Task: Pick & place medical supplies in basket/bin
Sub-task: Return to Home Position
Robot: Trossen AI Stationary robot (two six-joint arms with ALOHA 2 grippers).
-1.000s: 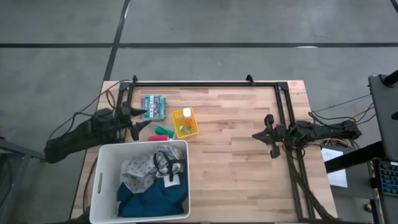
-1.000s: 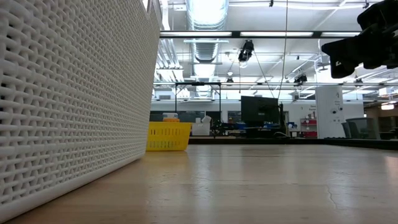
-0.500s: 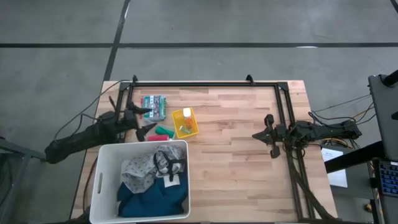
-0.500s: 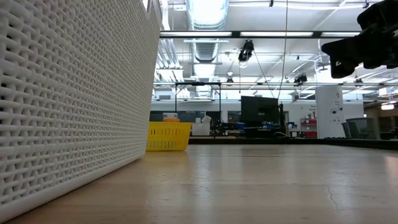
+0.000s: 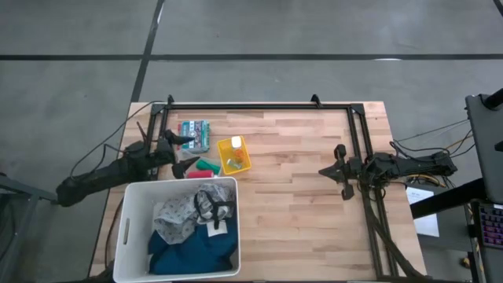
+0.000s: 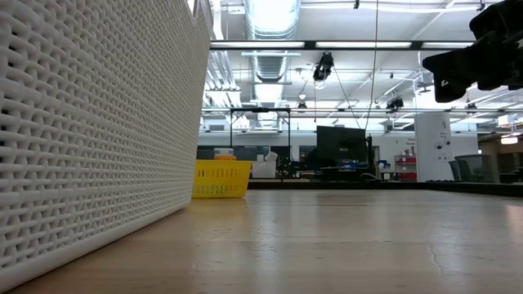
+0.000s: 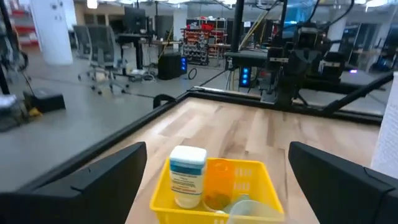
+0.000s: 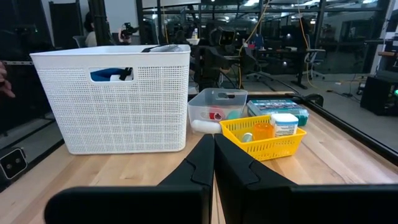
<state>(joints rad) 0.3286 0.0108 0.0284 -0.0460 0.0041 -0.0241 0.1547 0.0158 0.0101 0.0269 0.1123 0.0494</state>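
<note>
**High view.** I see the white bin [image 5: 119, 251] at the lower left of the frame, close to the left and lower edges of the table [image 5: 299, 212]. Inside it, the grey speckled cloth [image 5: 174, 214] lies over the blue garment [image 5: 192, 253].

The left gripper [image 5: 187, 151] hangs just above the bin's upper rim, spread wide and holding nothing. Beside it are a green tube [image 5: 208, 164] and a red tube [image 5: 193, 171], both outside the bin. The yellow basket [image 5: 234, 155] and a teal box [image 5: 194, 134] sit nearby.

The right gripper [image 5: 322, 170] waits at mid right with its fingers closed together, empty. Bare wood lies open between it and the yellow basket, and across the lower middle. A black rail [image 5: 259, 106] borders the upper edge.

**Left wrist view.** The fingers [image 7: 106, 174] stand far apart on either side of the yellow basket, which holds a white bottle [image 7: 186, 174].

**Low view.** The bin's lattice wall fills the left half.
</note>
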